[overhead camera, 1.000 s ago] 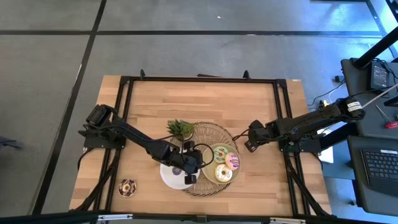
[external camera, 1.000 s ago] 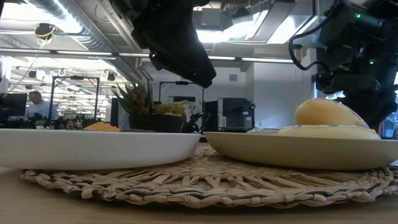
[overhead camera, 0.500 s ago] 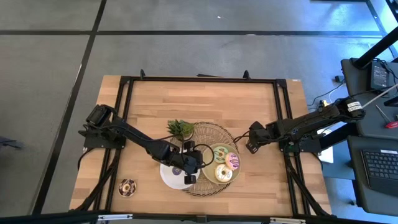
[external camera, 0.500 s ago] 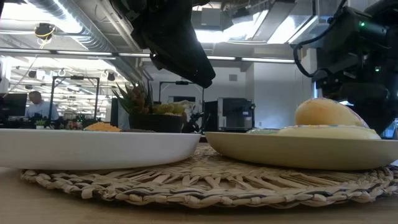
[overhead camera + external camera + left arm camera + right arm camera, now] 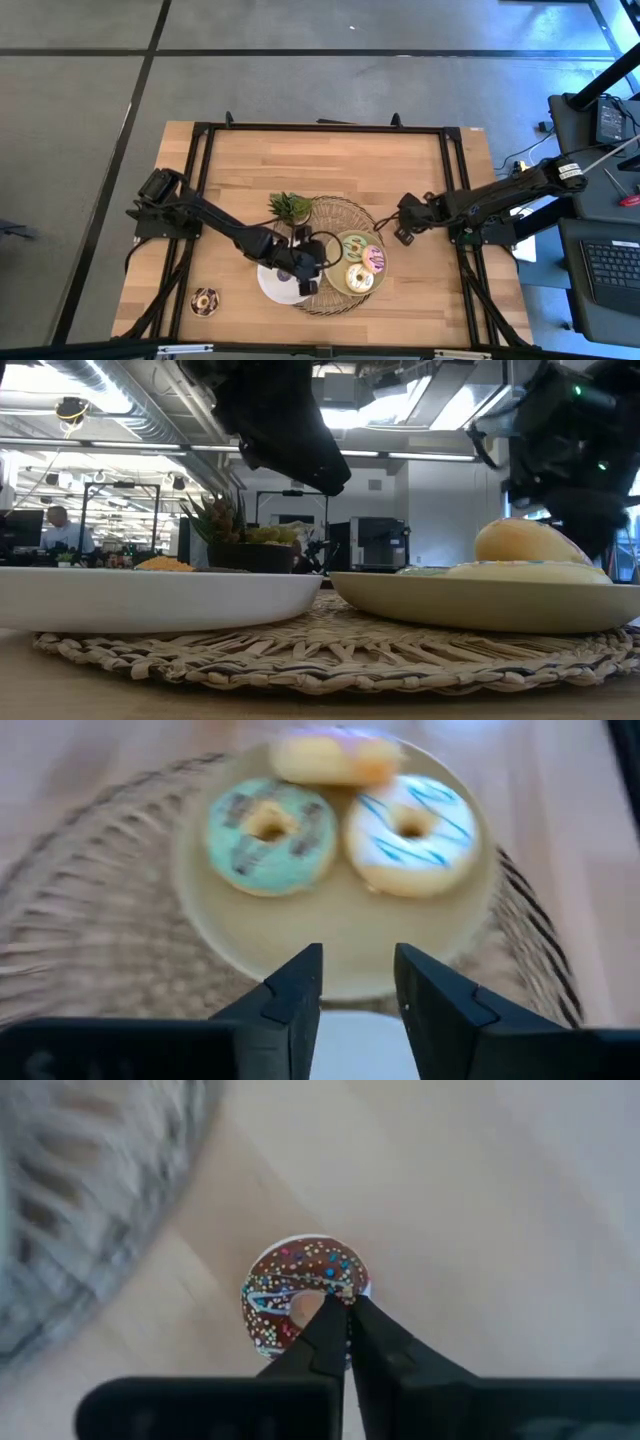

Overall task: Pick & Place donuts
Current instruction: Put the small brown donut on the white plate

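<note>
On the wooden table (image 5: 330,160), a chocolate sprinkled donut (image 5: 270,1280) lies flat on bare wood just off the woven mat (image 5: 330,212), at the mat's 3 o'clock. The right gripper (image 5: 347,1312) is clenched, empty, tips over the donut's rim. Green (image 5: 270,835), white (image 5: 410,832) and pink (image 5: 335,755) donuts sit on the pale-green plate (image 5: 340,945). At that plate's 9 o'clock, the left gripper (image 5: 358,985) hovers, fingers parted, grasping nothing.

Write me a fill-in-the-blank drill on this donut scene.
The pale-green plate holds ___ donuts.
The right gripper is ___, its tips at the chocolate donut.
The left gripper is ___, with nothing between its fingers.
Missing words: three; shut; open.
</note>
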Robot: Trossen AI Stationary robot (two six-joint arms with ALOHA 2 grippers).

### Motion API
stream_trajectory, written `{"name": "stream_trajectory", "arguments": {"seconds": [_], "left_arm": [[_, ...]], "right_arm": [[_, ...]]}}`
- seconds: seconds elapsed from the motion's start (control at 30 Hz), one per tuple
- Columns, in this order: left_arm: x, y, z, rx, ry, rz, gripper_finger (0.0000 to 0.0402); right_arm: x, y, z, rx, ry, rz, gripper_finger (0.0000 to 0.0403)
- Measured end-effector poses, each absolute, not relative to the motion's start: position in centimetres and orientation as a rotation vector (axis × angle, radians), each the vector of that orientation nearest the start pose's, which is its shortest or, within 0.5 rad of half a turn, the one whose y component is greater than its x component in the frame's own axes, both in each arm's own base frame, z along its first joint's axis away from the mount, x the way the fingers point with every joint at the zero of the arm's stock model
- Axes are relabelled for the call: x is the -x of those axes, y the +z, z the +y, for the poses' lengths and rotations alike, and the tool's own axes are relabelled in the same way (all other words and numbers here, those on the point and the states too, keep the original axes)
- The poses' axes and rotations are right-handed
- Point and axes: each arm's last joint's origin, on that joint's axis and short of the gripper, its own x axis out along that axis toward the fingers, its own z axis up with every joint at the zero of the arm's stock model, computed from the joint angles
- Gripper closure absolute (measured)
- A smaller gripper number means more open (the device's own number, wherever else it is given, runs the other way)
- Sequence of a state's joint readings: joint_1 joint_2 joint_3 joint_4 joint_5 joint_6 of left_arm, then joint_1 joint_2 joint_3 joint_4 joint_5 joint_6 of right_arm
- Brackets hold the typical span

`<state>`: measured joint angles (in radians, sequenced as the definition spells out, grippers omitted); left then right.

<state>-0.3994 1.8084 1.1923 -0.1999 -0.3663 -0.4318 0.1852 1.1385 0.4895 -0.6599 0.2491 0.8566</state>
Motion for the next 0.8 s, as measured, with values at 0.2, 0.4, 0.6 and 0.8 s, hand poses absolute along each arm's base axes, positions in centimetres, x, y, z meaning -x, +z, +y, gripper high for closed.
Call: {"name": "stream_trajectory", "arguments": {"seconds": [0.2, 0.4, 0.6, 0.8], "left_arm": [[-36.2, 20.1, -12.2, 0.196, 0.364, 0.636, 0.0288], [-37.3, 20.6, -9.5, 0.288, 0.524, 0.518, 0.0294], [-38.9, 22.3, -7.8, 0.316, 0.483, 0.349, 0.0301], [-39.5, 23.0, -6.5, 0.313, 0.485, 0.284, 0.0304]], "right_arm": [[-18.8, 18.7, 2.3, -0.255, -0.567, 0.98, 0.039], [-21.8, 22.6, 2.7, -0.135, -0.472, 0.708, 0.0389], [-23.4, 23.2, 3.0, -0.085, -0.398, 0.567, 0.0388], [-24.5, 22.8, 3.2, -0.065, -0.381, 0.539, 0.0387]]}}
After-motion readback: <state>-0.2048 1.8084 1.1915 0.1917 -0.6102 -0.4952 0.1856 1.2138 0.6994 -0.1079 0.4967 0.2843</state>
